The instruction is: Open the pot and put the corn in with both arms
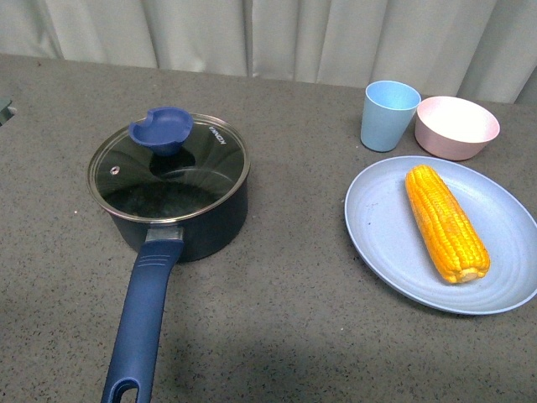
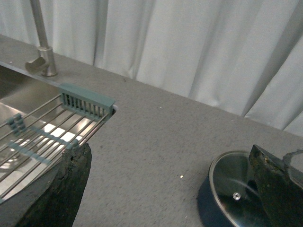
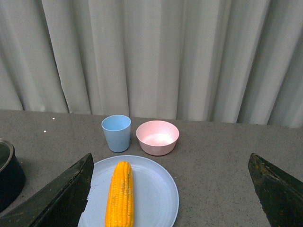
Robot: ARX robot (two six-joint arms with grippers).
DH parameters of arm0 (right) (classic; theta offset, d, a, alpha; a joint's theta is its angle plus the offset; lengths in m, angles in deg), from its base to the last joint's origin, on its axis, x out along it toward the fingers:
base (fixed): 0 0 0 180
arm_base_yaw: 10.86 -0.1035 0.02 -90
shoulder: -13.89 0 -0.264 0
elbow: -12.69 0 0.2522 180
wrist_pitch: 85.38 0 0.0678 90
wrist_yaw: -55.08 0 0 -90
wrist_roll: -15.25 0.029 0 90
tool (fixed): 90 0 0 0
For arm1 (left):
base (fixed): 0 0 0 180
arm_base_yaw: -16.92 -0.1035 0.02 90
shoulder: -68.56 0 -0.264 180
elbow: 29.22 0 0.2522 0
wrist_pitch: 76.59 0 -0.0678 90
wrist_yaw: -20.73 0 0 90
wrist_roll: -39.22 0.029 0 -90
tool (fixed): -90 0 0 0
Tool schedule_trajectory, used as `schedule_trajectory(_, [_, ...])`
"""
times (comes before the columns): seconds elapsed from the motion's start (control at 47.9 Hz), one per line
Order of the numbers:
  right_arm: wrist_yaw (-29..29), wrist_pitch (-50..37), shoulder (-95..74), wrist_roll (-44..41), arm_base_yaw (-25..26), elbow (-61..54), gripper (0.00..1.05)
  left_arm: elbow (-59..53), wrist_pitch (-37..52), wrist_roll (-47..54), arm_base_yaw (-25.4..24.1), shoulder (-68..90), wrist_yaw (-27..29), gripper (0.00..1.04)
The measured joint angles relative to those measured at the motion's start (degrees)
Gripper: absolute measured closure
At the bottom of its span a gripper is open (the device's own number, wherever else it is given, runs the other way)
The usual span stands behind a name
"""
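Note:
The dark navy pot [image 1: 180, 214] stands on the grey counter at the left of the front view, its glass lid [image 1: 168, 172] on, with a blue knob [image 1: 161, 128] and a long blue handle [image 1: 138, 323] pointing toward me. The corn [image 1: 445, 221] lies on a light blue plate [image 1: 386, 227] at the right. Neither arm shows in the front view. My left gripper [image 2: 175, 189] is open, above the counter, with the lid's edge [image 2: 232, 179] by one finger. My right gripper [image 3: 173, 194] is open, in front of the plate [image 3: 151, 189] and the corn [image 3: 120, 194].
A light blue cup [image 1: 388, 115] and a pink bowl [image 1: 457, 126] stand behind the plate. In the left wrist view a steel sink [image 2: 28, 137] with a wire rack and a tap [image 2: 42, 47] lies to the left of the pot. Grey curtains hang behind the counter.

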Motion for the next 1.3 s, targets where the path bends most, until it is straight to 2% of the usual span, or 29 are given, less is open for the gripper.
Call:
schedule_trajectory(0.125, [-0.02, 0.00, 0.02, 0.00, 0.00, 0.00, 0.09, 6.54, 18.78, -2.14, 2.51, 24.94, -2.10, 0.06])
schedule_trajectory(0.313, [0.00, 0.00, 0.02, 0.00, 0.00, 0.00, 0.09, 15.21, 27.36, -2.62, 6.49, 44.41, -2.71, 0.06])
schedule_trajectory(0.71, [0.00, 0.00, 0.02, 0.00, 0.00, 0.00, 0.09, 27.58, 30.84, -2.64, 12.33, 64.35, -2.49, 0.06])
schedule_trajectory(1.191, [0.00, 0.00, 0.02, 0.00, 0.00, 0.00, 0.09, 33.66, 31.52, -1.16, 17.07, 72.81, -2.97, 0.06])
schedule_trajectory(1.295, [0.00, 0.00, 0.02, 0.00, 0.00, 0.00, 0.09, 34.58, 30.42, -1.05, 18.14, 74.58, -4.52, 0.06])
